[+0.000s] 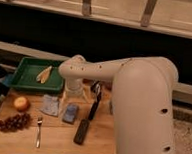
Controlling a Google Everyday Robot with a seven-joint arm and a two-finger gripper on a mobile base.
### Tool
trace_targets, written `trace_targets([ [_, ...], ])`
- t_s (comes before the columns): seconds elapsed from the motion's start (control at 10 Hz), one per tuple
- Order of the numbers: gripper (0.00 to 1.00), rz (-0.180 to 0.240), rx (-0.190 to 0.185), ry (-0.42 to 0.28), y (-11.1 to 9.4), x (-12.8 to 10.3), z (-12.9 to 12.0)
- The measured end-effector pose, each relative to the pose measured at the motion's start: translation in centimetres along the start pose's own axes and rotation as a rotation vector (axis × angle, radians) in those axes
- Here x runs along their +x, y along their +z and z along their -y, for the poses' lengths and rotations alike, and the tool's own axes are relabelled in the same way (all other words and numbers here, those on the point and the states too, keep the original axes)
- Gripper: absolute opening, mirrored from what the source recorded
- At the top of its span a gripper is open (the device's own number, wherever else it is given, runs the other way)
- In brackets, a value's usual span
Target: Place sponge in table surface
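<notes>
Sponge (70,113) lies flat on table surface (100,142), long axis front-to-back (slightly skewed); end effector (70,97) spread just above.

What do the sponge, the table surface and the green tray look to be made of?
The sponge seems to be soft foam: a matte blue block with a paler top. The table surface looks like wood: light brown, with visible plank grain. The green tray is probably plastic: uniform colour and a moulded raised rim. The open gripper hangs just above the sponge.
</notes>
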Motion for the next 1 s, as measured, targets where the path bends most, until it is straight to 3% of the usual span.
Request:
trace_targets([
  [0.4, 0.80, -0.017, 0.004, 0.002, 0.3, 0.0, 0.0],
  [0.8, 0.80, -0.081, -0.014, 0.006, 4.4, 0.0, -0.7],
  [1.0, 0.80, -0.091, -0.033, 0.001, 4.9, 0.2, -1.7],
])
